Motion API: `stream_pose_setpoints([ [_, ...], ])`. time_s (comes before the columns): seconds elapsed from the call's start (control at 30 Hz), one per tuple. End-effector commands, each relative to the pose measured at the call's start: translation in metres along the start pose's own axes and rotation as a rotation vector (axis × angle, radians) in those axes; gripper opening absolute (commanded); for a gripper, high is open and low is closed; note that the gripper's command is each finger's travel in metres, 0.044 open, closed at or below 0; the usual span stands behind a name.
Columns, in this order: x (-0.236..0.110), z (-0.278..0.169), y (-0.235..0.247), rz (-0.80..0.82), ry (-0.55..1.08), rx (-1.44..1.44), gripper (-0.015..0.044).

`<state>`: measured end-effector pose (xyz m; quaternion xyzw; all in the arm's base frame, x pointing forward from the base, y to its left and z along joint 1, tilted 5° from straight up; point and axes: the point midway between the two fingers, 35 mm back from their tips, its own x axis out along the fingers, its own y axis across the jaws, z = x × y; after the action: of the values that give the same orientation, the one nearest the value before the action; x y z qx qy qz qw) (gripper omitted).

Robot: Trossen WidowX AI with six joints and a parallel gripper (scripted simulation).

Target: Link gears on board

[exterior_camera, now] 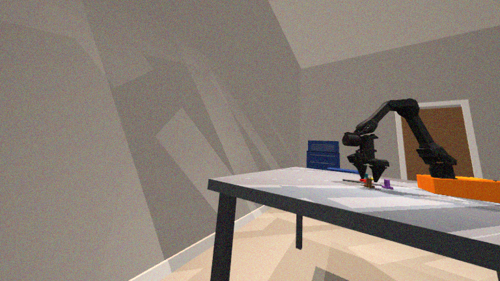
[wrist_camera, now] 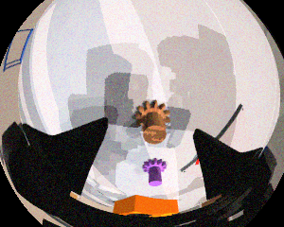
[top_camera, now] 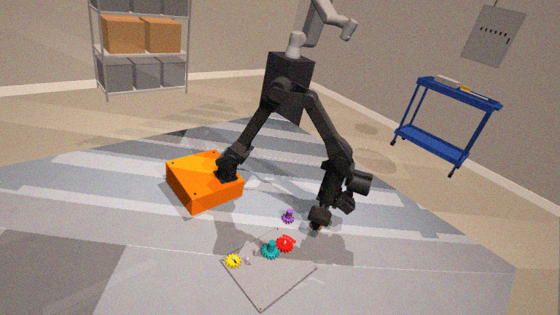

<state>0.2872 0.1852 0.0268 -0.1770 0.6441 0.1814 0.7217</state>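
Note:
My gripper (exterior_camera: 369,179) (wrist_camera: 153,128) is open and empty, fingers pointing down above the brown gear (exterior_camera: 368,184) (wrist_camera: 154,134), which stands on the table between and below the fingertips; the top view mostly hides it. A purple gear (top_camera: 288,216) (exterior_camera: 387,183) (wrist_camera: 154,176) stands on the table nearer the arm's base. On the grey board (top_camera: 268,286), a teal gear (top_camera: 270,250) sits beside the red gear (top_camera: 284,244), their teeth close together. The yellow gear (top_camera: 232,261) is near the board's left corner. Two bare pegs, one near yellow (top_camera: 247,260) and one nearer teal (top_camera: 255,252), show between them.
The orange base block (top_camera: 202,179) (exterior_camera: 453,187) (wrist_camera: 146,205) carries the arm. The board's edge (wrist_camera: 229,124) lies to the right in the wrist view. The red arrow (top_camera: 289,238) is beside the red gear. A blue cart (top_camera: 448,117) stands away from the table.

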Motion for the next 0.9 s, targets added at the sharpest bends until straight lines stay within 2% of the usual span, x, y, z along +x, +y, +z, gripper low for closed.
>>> stream_pose_setpoints([
  [0.0, 0.0021, -0.0008, -0.0008, -0.006, 0.004, 0.005, 0.0440],
  [0.47, 0.0021, -0.0008, -0.0008, -0.006, 0.004, 0.005, 0.0072],
  [0.7, 0.0021, -0.0008, -0.0008, -0.006, 0.004, 0.005, 0.0026],
  [0.73, 0.0021, -0.0008, -0.0008, -0.006, 0.004, 0.005, 0.0000],
  [0.87, -0.0042, 0.0009, -0.0007, -0.005, 0.004, 0.005, 0.0000],
])
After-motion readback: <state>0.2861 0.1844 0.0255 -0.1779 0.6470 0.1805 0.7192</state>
